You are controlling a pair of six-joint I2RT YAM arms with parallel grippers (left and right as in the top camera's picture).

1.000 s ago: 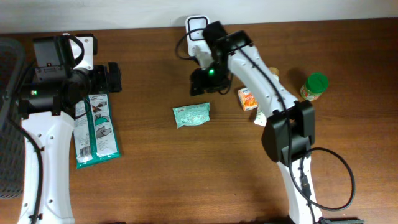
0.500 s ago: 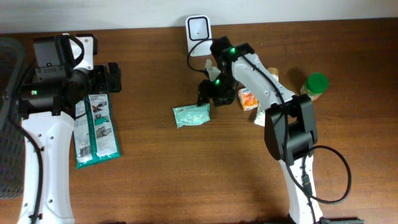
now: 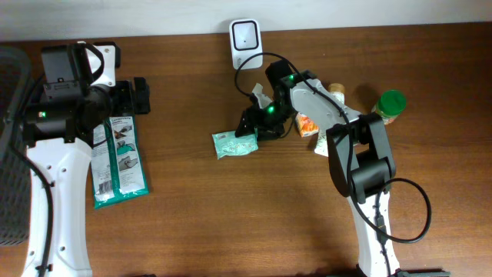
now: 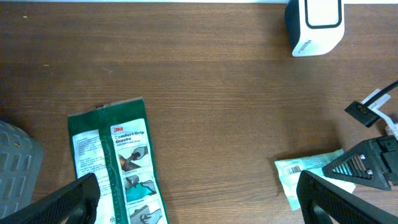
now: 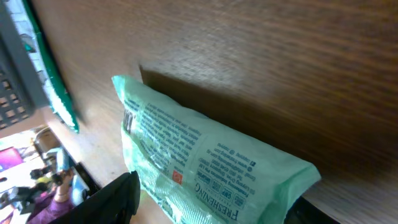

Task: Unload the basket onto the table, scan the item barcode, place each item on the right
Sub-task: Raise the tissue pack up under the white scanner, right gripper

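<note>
The item, a pale green wipes packet (image 3: 237, 143), lies flat on the table in front of the white scanner (image 3: 244, 35). My right gripper (image 3: 247, 129) is down at the packet's right end, jaws open on either side of it. The right wrist view fills with the packet (image 5: 211, 155), one black finger (image 5: 115, 199) just beside its edge. A barcode (image 4: 296, 168) shows on the packet's far left corner in the left wrist view, where the scanner (image 4: 314, 25) is top right. My left gripper (image 3: 141, 95) hovers open at the far left, holding nothing.
A green glove pack (image 3: 117, 158) lies under the left arm, beside a dark basket (image 3: 11, 154) at the table's left edge. An orange box (image 3: 307, 121) and a green-lidded jar (image 3: 389, 106) stand right of the packet.
My right gripper has come down from near the scanner to the packet's right end. The left arm has not moved.
</note>
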